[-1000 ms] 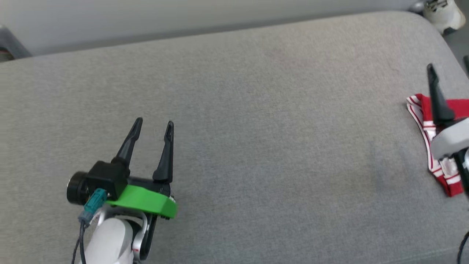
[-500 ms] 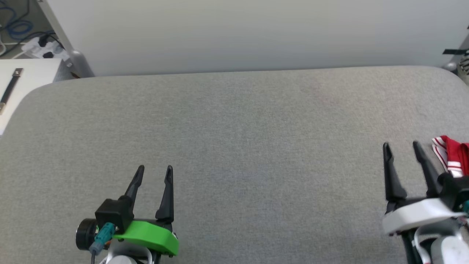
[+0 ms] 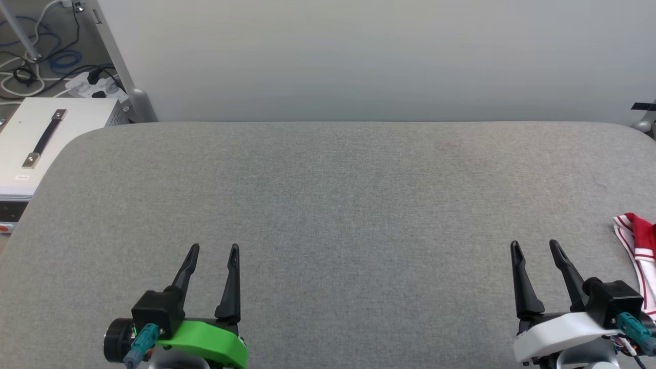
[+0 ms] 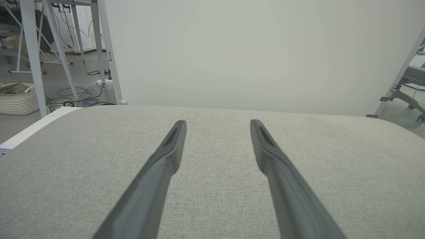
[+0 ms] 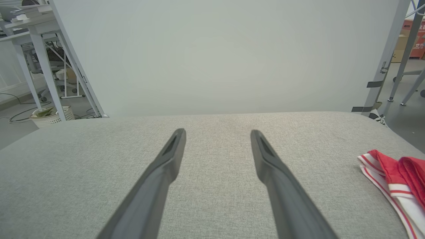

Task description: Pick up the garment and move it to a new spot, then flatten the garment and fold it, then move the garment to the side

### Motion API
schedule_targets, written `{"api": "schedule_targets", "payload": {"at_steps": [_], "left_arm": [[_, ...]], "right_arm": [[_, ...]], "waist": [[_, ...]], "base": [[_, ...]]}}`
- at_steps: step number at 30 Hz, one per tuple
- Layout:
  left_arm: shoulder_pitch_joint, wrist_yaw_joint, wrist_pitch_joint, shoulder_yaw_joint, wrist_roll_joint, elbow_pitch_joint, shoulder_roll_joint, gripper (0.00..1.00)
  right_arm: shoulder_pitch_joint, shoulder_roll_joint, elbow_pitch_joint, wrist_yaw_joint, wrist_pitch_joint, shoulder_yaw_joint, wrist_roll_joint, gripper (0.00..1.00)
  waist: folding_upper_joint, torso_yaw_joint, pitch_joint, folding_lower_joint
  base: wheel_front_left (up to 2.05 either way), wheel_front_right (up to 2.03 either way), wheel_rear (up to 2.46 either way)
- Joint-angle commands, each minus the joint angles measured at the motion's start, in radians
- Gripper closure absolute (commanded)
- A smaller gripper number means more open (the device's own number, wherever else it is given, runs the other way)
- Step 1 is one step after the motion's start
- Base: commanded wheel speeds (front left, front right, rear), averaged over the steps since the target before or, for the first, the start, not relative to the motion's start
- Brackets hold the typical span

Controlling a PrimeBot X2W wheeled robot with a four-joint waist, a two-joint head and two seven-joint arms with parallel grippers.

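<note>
The garment [image 3: 639, 245], red with red-and-white striped trim, lies bunched at the far right edge of the grey padded table [image 3: 328, 205]; most of it is cut off by the frame. It appears again at the right in the right wrist view, garment [image 5: 396, 181]. My right gripper [image 3: 535, 248] stands open just left of the garment, apart from it, with nothing between its fingers. My left gripper [image 3: 213, 249] is open and empty at the lower left. Both hover over bare fabric, as the wrist views show: left gripper [image 4: 217, 123], right gripper [image 5: 217, 132].
A white box with a black handle [image 3: 46, 138] sits beside the table's left end, with cables and a power strip [image 3: 87, 84] on the floor behind. A pale wall [image 3: 359, 56] runs along the table's far edge. A wicker basket [image 4: 16, 99] stands on the floor.
The head camera has swung left and tilted up, so the wall and white box came into view. The right gripper is now fully in frame, clear of the garment.
</note>
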Motion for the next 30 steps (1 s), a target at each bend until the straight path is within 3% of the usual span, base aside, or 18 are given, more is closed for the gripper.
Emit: {"api": "schedule_targets", "payload": {"at_steps": [1,26,27,30], "left_arm": [[0.017,-0.006,-0.006,0.008,0.009,0.0,-0.008,0.0],[0.01,-0.04,-0.006,0.043,0.032,0.012,-0.035,0.0],[0.004,-0.037,0.0,0.041,0.025,0.011,-0.03,1.0],[0.004,-0.036,0.003,0.041,0.026,0.01,-0.03,1.0]], "right_arm": [[0.001,0.003,0.004,-0.001,-0.007,0.004,-0.001,0.0],[-0.006,0.0,0.016,-0.001,-0.005,0.014,-0.002,0.0],[0.0,0.001,0.013,0.0,-0.003,0.013,0.0,1.0],[-0.001,0.001,0.012,0.0,-0.002,0.013,-0.001,1.0]], "waist": [[0.0,0.001,-0.002,0.0001],[0.0,0.003,-0.003,0.0001],[0.0,0.003,-0.003,0.0001],[0.0,0.003,-0.002,0.0001]], "base": [[0.0,0.0,0.0],[0.0,0.0,0.0],[0.0,0.0,0.0],[0.0,0.0,0.0]]}}
